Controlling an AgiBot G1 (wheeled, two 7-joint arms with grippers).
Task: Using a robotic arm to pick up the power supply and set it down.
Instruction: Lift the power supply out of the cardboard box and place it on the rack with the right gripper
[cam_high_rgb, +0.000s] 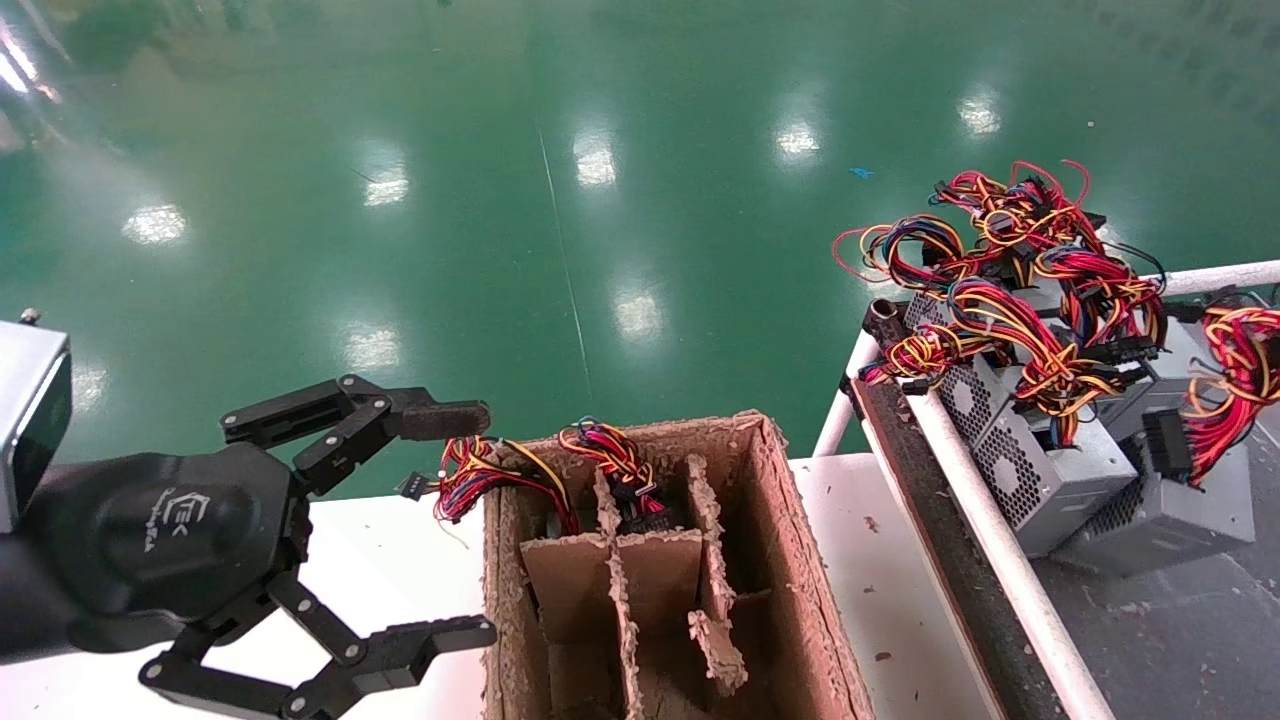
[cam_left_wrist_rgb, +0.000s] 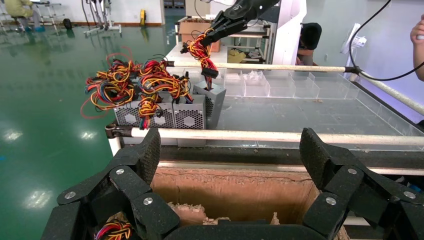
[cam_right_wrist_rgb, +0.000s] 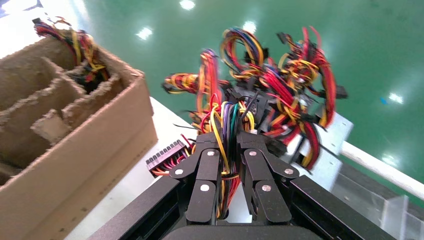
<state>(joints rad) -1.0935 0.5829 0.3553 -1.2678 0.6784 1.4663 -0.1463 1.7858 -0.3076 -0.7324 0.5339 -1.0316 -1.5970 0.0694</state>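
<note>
My right gripper is shut on the red-yellow-black wire bundle of a power supply. The left wrist view shows that gripper far off, holding the wire bundle up above the grey power supply, which stands at the end of a row of like units. In the head view this power supply lies on the right cart with its wires running off the right edge; the right gripper is out of that view. My left gripper hangs open and empty left of the cardboard box.
A brown cardboard divider box on the white table holds wire bundles in its far cells. More power supplies with tangled wires are piled on the cart behind a white rail. Green floor lies beyond.
</note>
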